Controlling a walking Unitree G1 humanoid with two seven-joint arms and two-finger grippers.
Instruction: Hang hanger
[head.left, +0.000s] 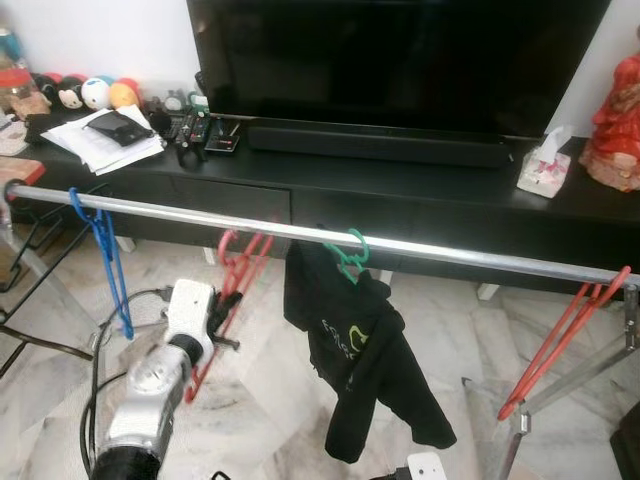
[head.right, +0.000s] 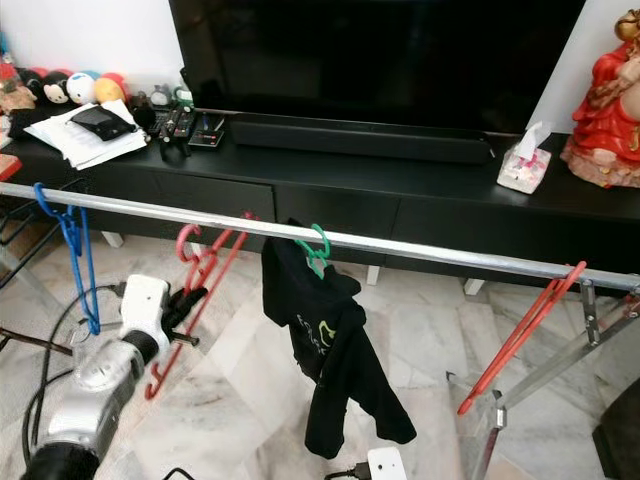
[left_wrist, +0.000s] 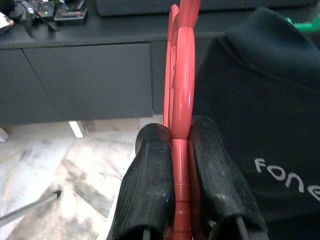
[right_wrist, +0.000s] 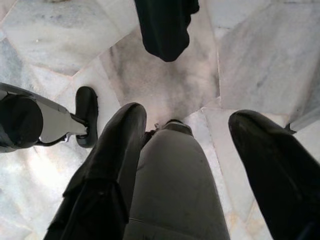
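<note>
Blue hanger (head.left: 105, 255): hooked on the far left end of the steel rail (head.left: 440, 250), hanging free, well apart from the arm, so that stretch of rail is taken.

Left gripper (left_wrist: 181, 165): raised below the rail, its two black fingers (left_wrist: 150, 185) pinched tight on the red hanger (head.left: 232, 290), one pad on each flat face of the thin plastic. From where I stand that edge-on pinch looks chosen to stop the hanger twisting while it is carried.

Red hanger: it runs up and away from the fingertips, with its hook up at the rail, between the blue one and the shirt. I cannot tell whether the hook is over the bar or only touching it. My guess is the hanging step is nearly done, with only seating and letting go left.

Black shirt (head.left: 350, 350): draped on a green hanger (head.left: 348, 255) at mid-rail, just beside the red hanger; the cloth crowds the left wrist view, so it could snag.

Right gripper (right_wrist: 187, 165): low, pointing down at the marble floor (right_wrist: 60, 50), fingers spread apart and holding nothing, seemingly idle.

Second red hanger (head.left: 560, 340): leaning at the rail's far right end, untouched.
</note>
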